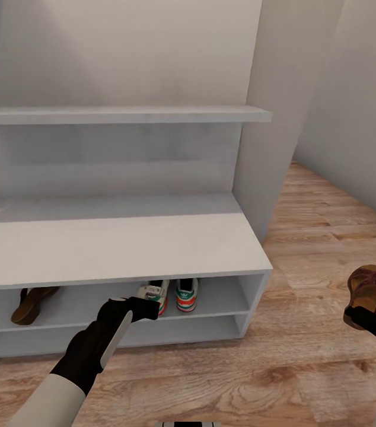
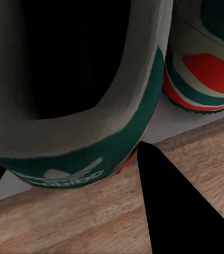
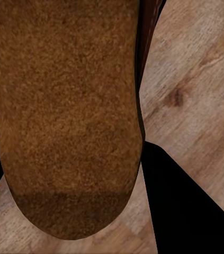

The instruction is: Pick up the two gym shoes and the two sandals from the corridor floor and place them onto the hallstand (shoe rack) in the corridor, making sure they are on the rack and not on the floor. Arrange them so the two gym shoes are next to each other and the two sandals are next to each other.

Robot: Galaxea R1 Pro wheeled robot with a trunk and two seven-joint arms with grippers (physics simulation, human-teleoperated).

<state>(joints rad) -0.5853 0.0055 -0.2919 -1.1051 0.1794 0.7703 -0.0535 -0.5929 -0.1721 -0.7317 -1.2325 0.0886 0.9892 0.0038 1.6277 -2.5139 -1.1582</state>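
Gripping a white, green-striped lace-up gym shoe [image 1: 154,296], the left pincer [image 1: 143,308] sets it on the white hallstand's [image 1: 123,252] upper open shelf, just beside its mate [image 1: 186,295]. A brown sandal [image 1: 31,302] lies farther left. Right pincer [image 1: 369,317] clasps the other sandal [image 1: 367,292] above the wood-plank floor [image 1: 306,332], probably awaiting its turn.

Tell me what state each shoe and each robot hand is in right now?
Left gym shoe: on the rack's upper open shelf, gripped at its heel.
Right gym shoe: on the same shelf, beside it, free.
Shelf sandal: tilted, on that shelf.
Held sandal: off the floor.
Left gripper: shut on shoe.
Right gripper: shut on sandal.
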